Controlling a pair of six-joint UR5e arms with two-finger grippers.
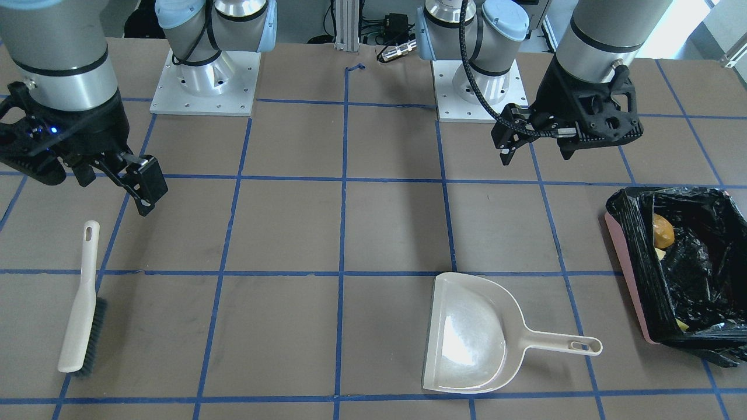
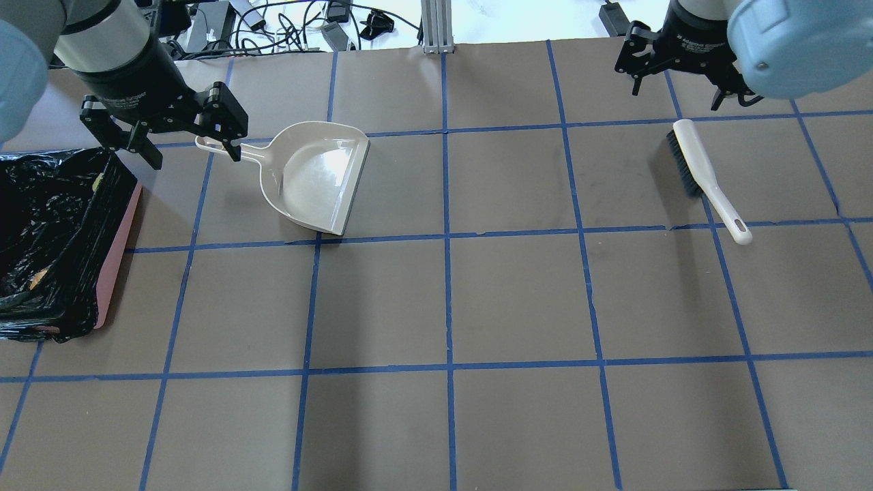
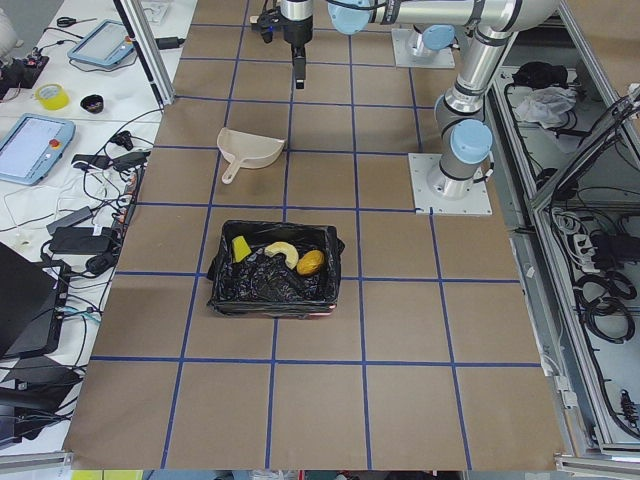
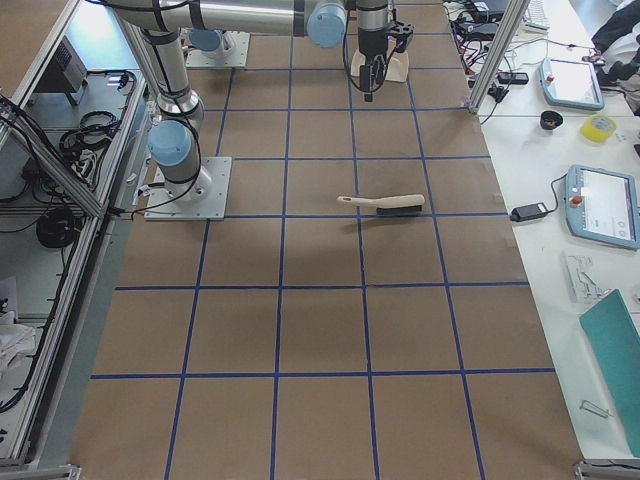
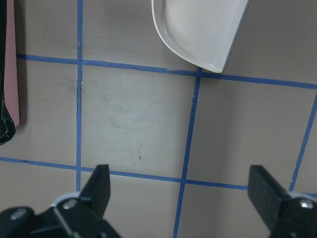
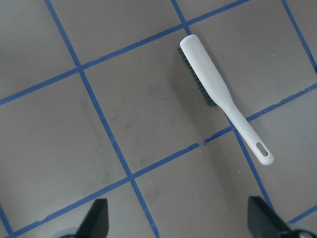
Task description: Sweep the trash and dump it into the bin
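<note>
The pink bin (image 1: 627, 274) with its black bag stands at the table's end on my left and holds the trash: a golden-brown lump (image 3: 311, 262), a curved croissant-like piece (image 3: 282, 250) and a yellow-green wedge (image 3: 241, 248). The beige dustpan (image 2: 317, 174) lies empty on the table beside the bin (image 2: 116, 245). My left gripper (image 2: 191, 146) hovers open and empty above bare table on my side of the dustpan; the wrist view shows its jaws wide apart (image 5: 181, 183). My right gripper (image 2: 675, 92) is open and empty, above and beyond the brush (image 2: 702, 174).
The white brush (image 1: 81, 303) with dark bristles lies flat on the table's right side. Blue tape lines grid the brown table. The two arm bases (image 1: 204, 81) stand at the robot's edge. Cables and gear lie beyond the far edge.
</note>
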